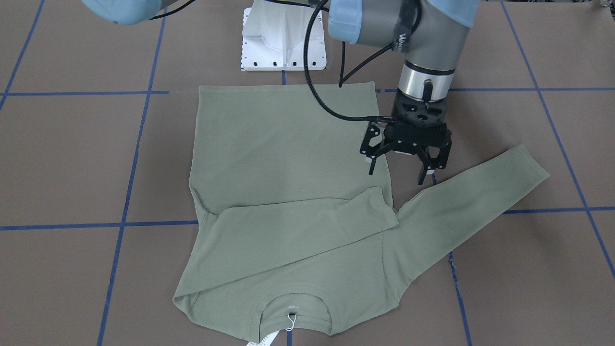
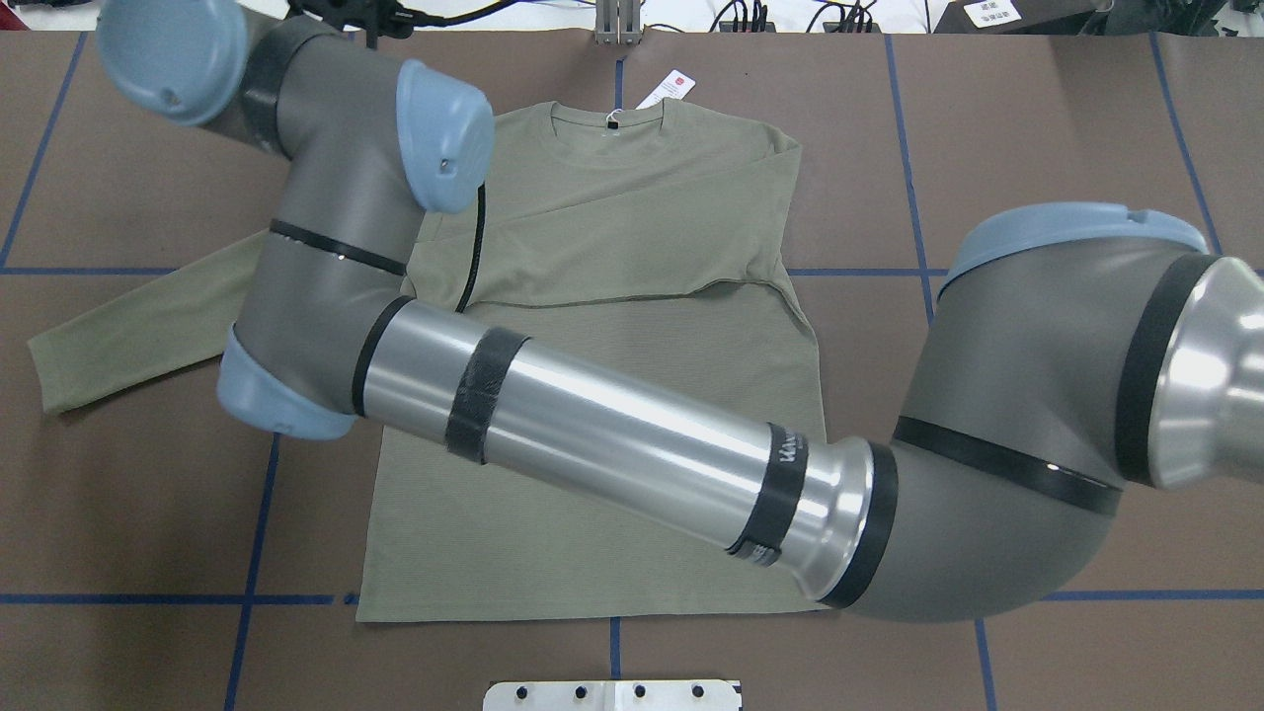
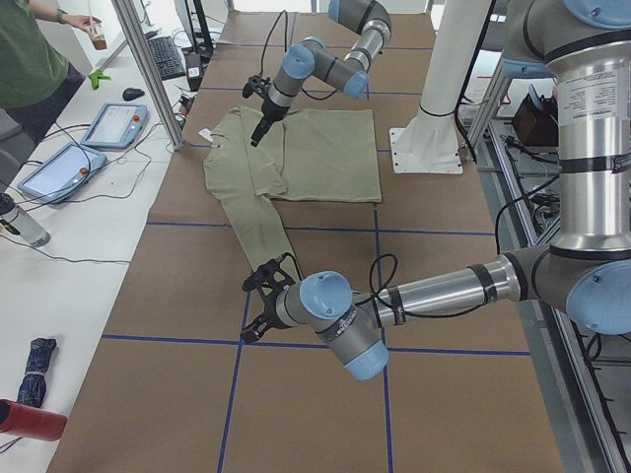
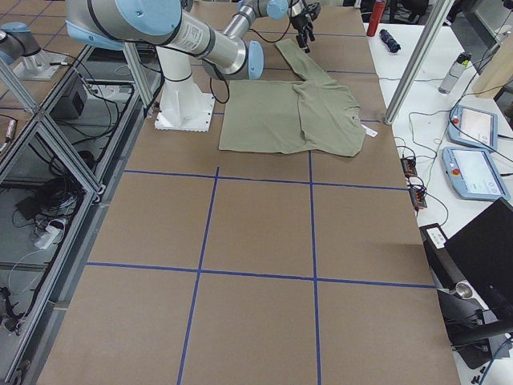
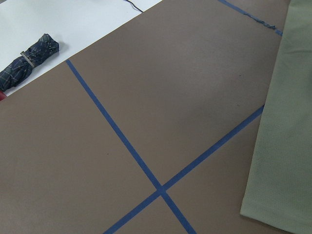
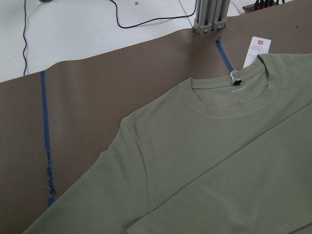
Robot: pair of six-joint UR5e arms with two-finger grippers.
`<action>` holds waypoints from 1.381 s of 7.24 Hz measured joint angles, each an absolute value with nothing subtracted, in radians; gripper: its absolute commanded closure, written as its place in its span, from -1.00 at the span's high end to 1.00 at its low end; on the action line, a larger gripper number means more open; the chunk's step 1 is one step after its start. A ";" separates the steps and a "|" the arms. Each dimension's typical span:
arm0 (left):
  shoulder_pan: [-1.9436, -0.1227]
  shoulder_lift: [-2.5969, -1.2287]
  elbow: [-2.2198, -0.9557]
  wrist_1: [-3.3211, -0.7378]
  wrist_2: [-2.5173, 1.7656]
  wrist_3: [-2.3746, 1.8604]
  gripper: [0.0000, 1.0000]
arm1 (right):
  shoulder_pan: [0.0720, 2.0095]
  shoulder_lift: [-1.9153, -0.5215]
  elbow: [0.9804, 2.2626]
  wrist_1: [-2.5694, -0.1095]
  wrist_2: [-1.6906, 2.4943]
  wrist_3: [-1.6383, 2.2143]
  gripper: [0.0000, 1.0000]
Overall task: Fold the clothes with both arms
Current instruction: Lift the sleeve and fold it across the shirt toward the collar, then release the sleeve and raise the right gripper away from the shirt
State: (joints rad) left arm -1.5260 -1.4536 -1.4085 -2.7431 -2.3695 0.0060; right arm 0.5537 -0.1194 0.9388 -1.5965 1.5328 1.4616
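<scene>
The olive shirt (image 1: pixel 288 144) lies flat in the middle of the front-facing frame on the brown table (image 1: pixel 72 144), with its hem toward the top and its collar (image 1: pixel 295 300) at the bottom edge. On the left, the folded sleeve (image 1: pixel 298 226) is already in, running from the left shoulder across the chest to the shirt's right side. Just right of centre hangs the right gripper (image 1: pixel 397 176), on an arm that crosses along the top of the frame. It is over the shirt's right side seam near the armpit, jaws spread and holding nothing. Further right, the spread sleeve (image 1: pixel 471 202) slants up toward the right edge, and its cuff (image 1: pixel 535 166) rests on bare table. The left gripper (image 3: pixel 254 307) shows only in the exterior left view, low and left of centre, near that cuff. It is released. I judge the sleeve step half done, with 1 of 2 sleeves in. The next move calls for a grasp on the spread sleeve, probably with 2 holds, 1 at the cuff and 1 near the shoulder. The sleeve then has to be lifted and laid across the chest without dragging the body askew.
</scene>
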 measured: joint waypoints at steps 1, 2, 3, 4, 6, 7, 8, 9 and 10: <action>-1.492 -1.477 -1.406 -2.749 -2.367 -0.057 1.00 | 0.613 -0.219 1.078 -1.651 1.627 1.366 1.00; -1.457 -1.484 -1.406 -2.755 -2.360 -0.117 1.00 | 0.676 -0.340 1.238 -1.698 1.718 1.253 1.00; -1.421 -1.473 -1.405 -2.775 -2.348 -0.153 1.00 | 0.747 -0.488 1.411 -1.726 1.810 1.116 1.00; -1.364 -1.446 -1.406 -2.811 -2.295 -0.169 1.00 | 0.833 -0.647 1.567 -1.735 1.915 0.965 1.00; -1.195 -1.398 -1.410 -2.865 -2.101 -0.182 1.00 | 0.986 -0.936 1.793 -1.736 2.074 0.690 1.00; -1.135 -1.389 -1.416 -2.873 -2.054 -0.187 1.00 | 1.031 -1.048 1.872 -1.736 2.099 0.612 1.00; -1.099 -1.385 -1.423 -2.876 -2.035 -0.189 1.00 | 1.059 -1.142 1.932 -1.735 2.108 0.571 1.00; -1.081 -1.383 -1.427 -2.876 -2.027 -0.190 1.00 | 1.078 -1.208 1.972 -1.732 2.110 0.546 1.00; -1.063 -1.380 -1.428 -2.874 -2.020 -0.192 1.00 | 1.090 -1.239 1.991 -1.730 2.111 0.531 1.00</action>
State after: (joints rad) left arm -1.0634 -1.3799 -1.4276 -2.8739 -2.0205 -0.1918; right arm 1.0902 -1.2389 1.9914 -1.7303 2.1111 0.5315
